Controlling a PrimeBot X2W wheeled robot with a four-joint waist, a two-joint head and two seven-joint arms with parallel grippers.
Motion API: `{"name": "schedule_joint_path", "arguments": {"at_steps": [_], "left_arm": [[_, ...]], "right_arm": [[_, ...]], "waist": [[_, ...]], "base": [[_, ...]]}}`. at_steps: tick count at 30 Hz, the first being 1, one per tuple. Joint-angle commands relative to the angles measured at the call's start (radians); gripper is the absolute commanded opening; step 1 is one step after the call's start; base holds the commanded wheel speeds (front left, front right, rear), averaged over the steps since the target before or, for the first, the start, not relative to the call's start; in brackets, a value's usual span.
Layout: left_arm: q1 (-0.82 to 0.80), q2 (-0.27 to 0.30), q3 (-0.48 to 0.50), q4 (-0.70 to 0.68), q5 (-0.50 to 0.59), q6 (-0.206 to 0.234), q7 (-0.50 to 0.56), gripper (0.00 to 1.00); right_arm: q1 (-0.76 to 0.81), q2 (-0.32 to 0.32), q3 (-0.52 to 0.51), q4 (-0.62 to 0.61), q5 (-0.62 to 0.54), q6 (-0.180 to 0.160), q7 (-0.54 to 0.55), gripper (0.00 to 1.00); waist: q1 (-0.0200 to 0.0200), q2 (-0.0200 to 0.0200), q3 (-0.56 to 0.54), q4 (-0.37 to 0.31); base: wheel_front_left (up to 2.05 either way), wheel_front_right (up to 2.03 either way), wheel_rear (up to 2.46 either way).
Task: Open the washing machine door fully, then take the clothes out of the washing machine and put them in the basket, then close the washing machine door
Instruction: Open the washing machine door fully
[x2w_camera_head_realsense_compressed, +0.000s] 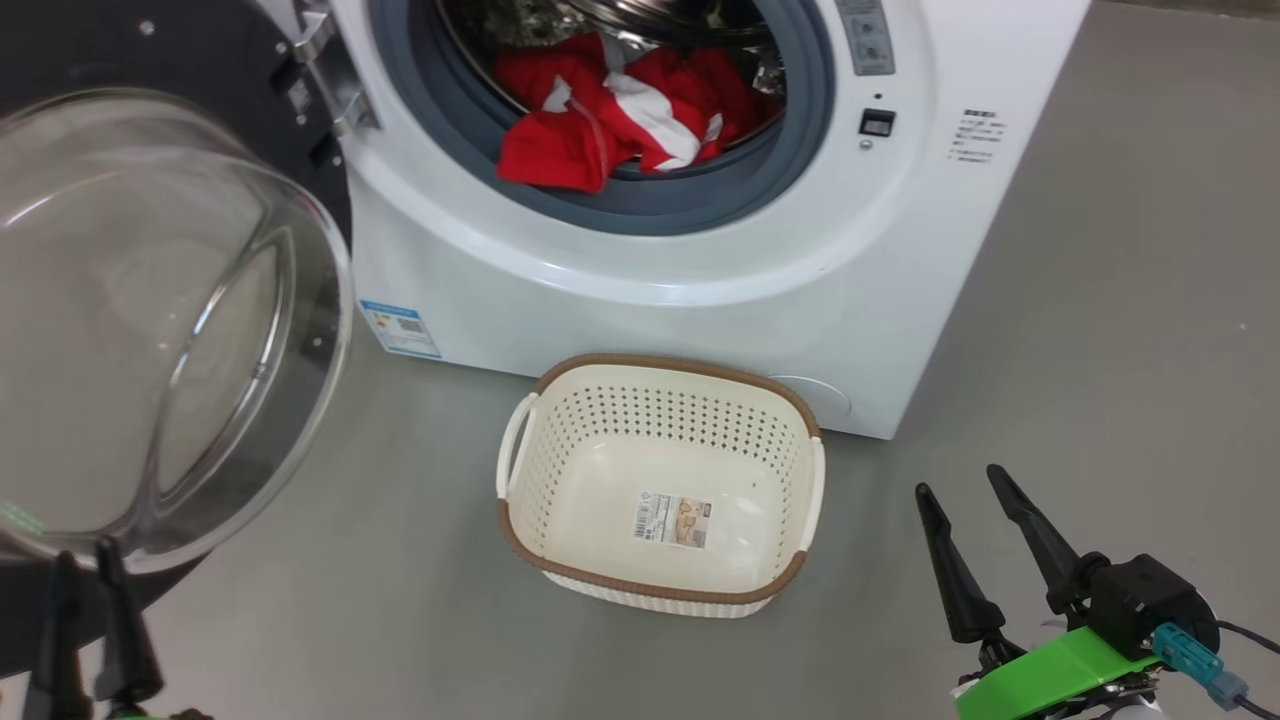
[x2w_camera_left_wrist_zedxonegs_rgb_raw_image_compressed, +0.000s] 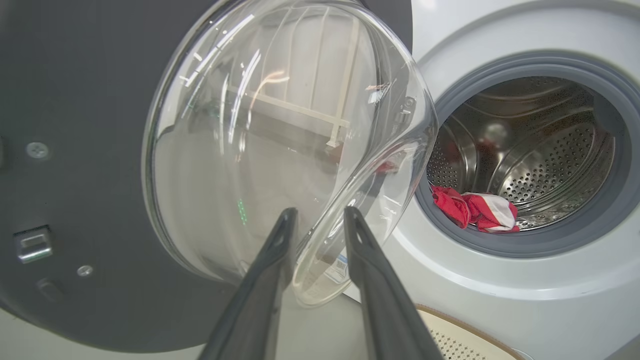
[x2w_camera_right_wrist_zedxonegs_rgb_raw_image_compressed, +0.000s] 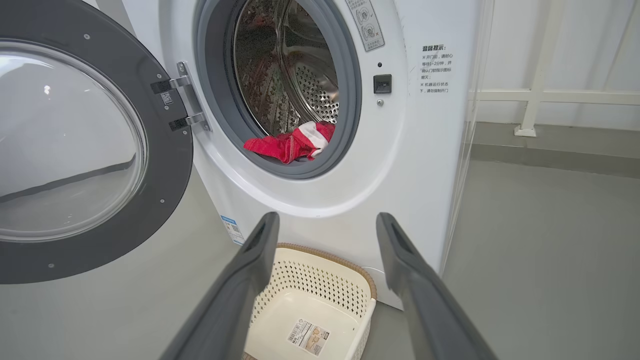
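The white washing machine (x2w_camera_head_realsense_compressed: 900, 250) stands with its door (x2w_camera_head_realsense_compressed: 150, 300) swung wide to the left, the glass bowl bulging toward me. Red clothes with white stripes (x2w_camera_head_realsense_compressed: 620, 110) lie at the front of the steel drum and spill onto the grey gasket (x2w_camera_head_realsense_compressed: 660, 205). The cream basket (x2w_camera_head_realsense_compressed: 660, 420) sits empty on the floor just in front of the washer. My left gripper (x2w_camera_left_wrist_zedxonegs_rgb_raw_image_compressed: 320, 212) hovers close before the door's glass (x2w_camera_left_wrist_zedxonegs_rgb_raw_image_compressed: 280, 140), its fingers a little apart and holding nothing. My right gripper (x2w_camera_right_wrist_zedxonegs_rgb_raw_image_compressed: 327, 220) is open at the lower right, above and right of the basket (x2w_camera_right_wrist_zedxonegs_rgb_raw_image_compressed: 320, 290).
Grey floor surrounds the washer and basket. The open door (x2w_camera_right_wrist_zedxonegs_rgb_raw_image_compressed: 165, 150) takes up the space left of the drum opening. A white railing (x2w_camera_right_wrist_zedxonegs_rgb_raw_image_compressed: 550, 95) and wall stand right of the machine. The door latch socket (x2w_camera_head_realsense_compressed: 877, 122) is right of the gasket.
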Motion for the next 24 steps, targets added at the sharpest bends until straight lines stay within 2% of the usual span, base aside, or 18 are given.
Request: {"name": "schedule_joint_path", "arguments": {"at_steps": [1, 3, 6, 7, 13, 24], "left_arm": [[0.004, 0.02, 0.013, -0.036, -0.011, 0.001, -0.005, 0.53], [0.012, 0.019, -0.01, -0.045, -0.018, 0.001, -0.005, 0.61], [0.017, 0.018, -0.044, -0.05, -0.024, 0.001, -0.005, 0.83], [0.017, 0.018, -0.054, -0.053, -0.026, 0.001, -0.005, 0.98], [0.018, 0.02, -0.115, -0.071, -0.028, 0.001, -0.005, 1.0], [0.008, 0.059, -0.223, -0.086, -0.039, 0.001, -0.005, 1.0]], "right_arm": [[-0.007, 0.001, 0.017, -0.027, 0.003, 0.007, -0.006, 1.0], [-0.009, 0.002, 0.013, -0.029, 0.002, 0.007, -0.006, 1.0], [-0.012, 0.004, 0.01, -0.033, 0.001, 0.007, -0.006, 1.0], [-0.014, 0.004, 0.009, -0.033, 0.001, 0.007, -0.006, 1.0], [-0.021, 0.007, -0.004, -0.039, -0.001, 0.007, -0.006, 1.0], [-0.024, 0.016, -0.045, -0.053, 0.001, 0.007, -0.006, 1.0]], "waist": [[0.0, -0.0001, 0.0, -0.017], [0.0, -0.0001, 0.003, -0.031], [0.0, -0.0001, 0.008, -0.054], [0.0, -0.0001, 0.01, -0.063], [0.0, -0.0001, 0.017, -0.124], [0.0, -0.0001, 0.037, -0.224]], "base": [[0.0, 0.0, 0.0], [0.0, 0.0, 0.0], [0.0, 0.0, 0.0], [0.0, 0.0, 0.0], [0.0, 0.0, 0.0], [0.0, 0.0, 0.0]]}}
